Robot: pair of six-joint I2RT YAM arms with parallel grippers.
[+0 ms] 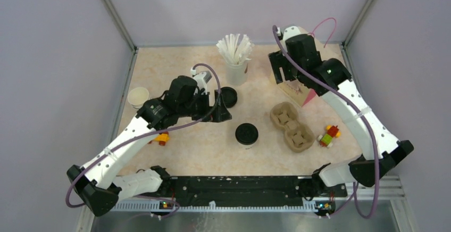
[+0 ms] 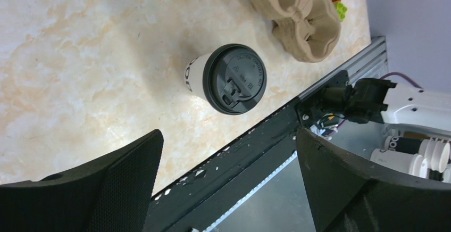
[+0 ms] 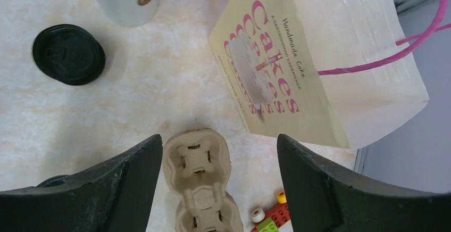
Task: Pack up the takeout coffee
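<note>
takeout coffee (image 1: 247, 134) upright on marbled, grey-walled table (image 1: 202, 148); left gripper (image 2: 228, 147), right gripper (image 3: 219, 142) seemingly wide.

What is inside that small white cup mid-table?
Its contents are hidden: a round black lid closes the takeout coffee cup. Only the lid and a bit of white wall show.

I see the coffee (image 2: 227, 79) white, its lid (image 2: 240, 76) black. The worktop (image 2: 80, 46) is cream, marbled tan. The carrier (image 3: 195, 160) is plain brown; the bag (image 3: 345, 40) cream, lettered pink, with pink handles.
</note>
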